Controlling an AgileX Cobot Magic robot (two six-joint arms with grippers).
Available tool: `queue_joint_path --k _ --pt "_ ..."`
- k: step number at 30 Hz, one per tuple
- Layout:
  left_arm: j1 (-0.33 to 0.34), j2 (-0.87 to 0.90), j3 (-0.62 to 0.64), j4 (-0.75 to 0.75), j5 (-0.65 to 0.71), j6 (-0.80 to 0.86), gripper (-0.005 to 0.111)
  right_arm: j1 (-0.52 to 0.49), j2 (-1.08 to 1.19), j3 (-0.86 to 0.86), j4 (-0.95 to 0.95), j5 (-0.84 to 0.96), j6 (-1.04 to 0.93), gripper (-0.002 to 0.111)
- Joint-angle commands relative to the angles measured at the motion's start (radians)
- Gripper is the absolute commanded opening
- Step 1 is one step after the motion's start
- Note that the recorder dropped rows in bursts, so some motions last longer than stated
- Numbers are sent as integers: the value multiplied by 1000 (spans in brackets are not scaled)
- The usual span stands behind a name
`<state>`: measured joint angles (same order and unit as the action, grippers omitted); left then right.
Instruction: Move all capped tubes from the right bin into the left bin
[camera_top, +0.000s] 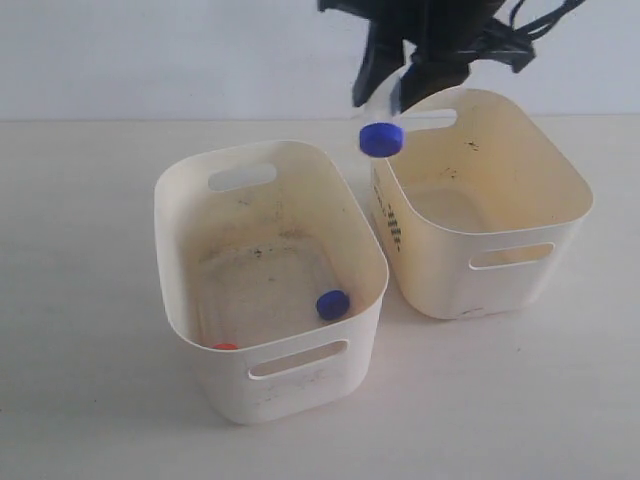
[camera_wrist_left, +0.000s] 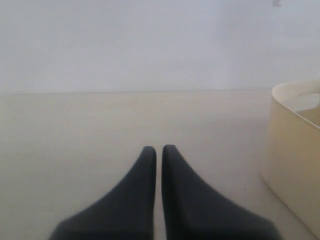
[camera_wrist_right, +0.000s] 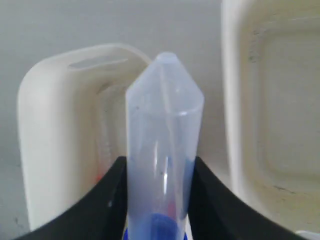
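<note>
Three small clear plastic tubes with round screw caps are accounted for: two lie delivered and one is aloft. Left wrist view: the black left gripper (camera_wrist_left: 158, 150) hovers over the pale tabletop (camera_wrist_left: 75, 125) with jaws pressed together on nothing, apparently parked clear of the work; a cream bin wall (camera_wrist_left: 292, 160) enters at the right edge, and which bin it belongs to cannot be told. Exterior view, lower left of centre: the plain-sided cream plastic left bin (camera_top: 175, 260) holds the orange-red-capped tube (camera_top: 225, 346) against its near wall and a blue-capped tube (camera_top: 333, 304) near its right wall, the two well apart on the smudged floor. Upper centre: the dark right gripper (camera_top: 400, 80) has its jaws clenched on the clear body of the third tube (camera_top: 381, 138), whose blue cap hangs downward above the strip where the two bins' rims nearly meet, beside the left bin's far right corner. Right of centre: the cream plastic right bin (camera_top: 520, 215), marked by dark printed dashes on its side, shows no tube on its floor. The raised carry is judged to serve clearance, since the adjoining rims are the only obstacle on the path and the cap rides just above them. Right wrist view: the tube's conical tip stands between the two black fingers (camera_wrist_right: 112, 200), with both bins below.
</note>
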<state>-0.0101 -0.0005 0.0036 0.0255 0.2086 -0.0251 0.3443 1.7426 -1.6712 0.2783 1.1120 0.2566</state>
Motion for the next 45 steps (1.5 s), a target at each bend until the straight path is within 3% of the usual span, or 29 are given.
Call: queue_joint_path --k 1,5,8,9,10,11,12,13,15,16,17,27,40,45 --pt "0 0 -4 -6 -6 -10 4 102 14 5 27 10 -61 0" --pt "0 0 -4 -6 -6 -10 4 165 40 5 29 1 -126 2" --pt "0 0 -4 -6 -6 -10 4 203 65 5 42 24 -197 19" --pt "0 0 -4 -6 -6 -10 4 214 75 5 42 34 -195 35" --pt "0 0 -4 -6 -6 -10 4 225 85 5 49 51 -193 68" --pt "0 0 -4 -6 -6 -10 4 227 94 5 51 57 -189 90" --pt "0 0 -4 -6 -6 -10 4 233 105 5 51 73 -190 104" --pt "0 0 -4 -6 -6 -10 4 233 108 5 49 85 -192 100" --pt "0 0 -4 -6 -6 -10 4 233 113 5 47 94 -185 60" --pt "0 0 -4 -6 -6 -10 4 233 107 5 52 92 -187 22" --pt "0 0 -4 -6 -6 -10 4 233 103 5 52 92 -187 0" --pt "0 0 -4 -6 -6 -10 4 233 -117 5 52 95 -174 4" --pt "0 0 -4 -6 -6 -10 4 233 -126 5 60 84 -151 4" --pt "0 0 -4 -6 -6 -10 4 251 -172 75 37 -49 -195 4"
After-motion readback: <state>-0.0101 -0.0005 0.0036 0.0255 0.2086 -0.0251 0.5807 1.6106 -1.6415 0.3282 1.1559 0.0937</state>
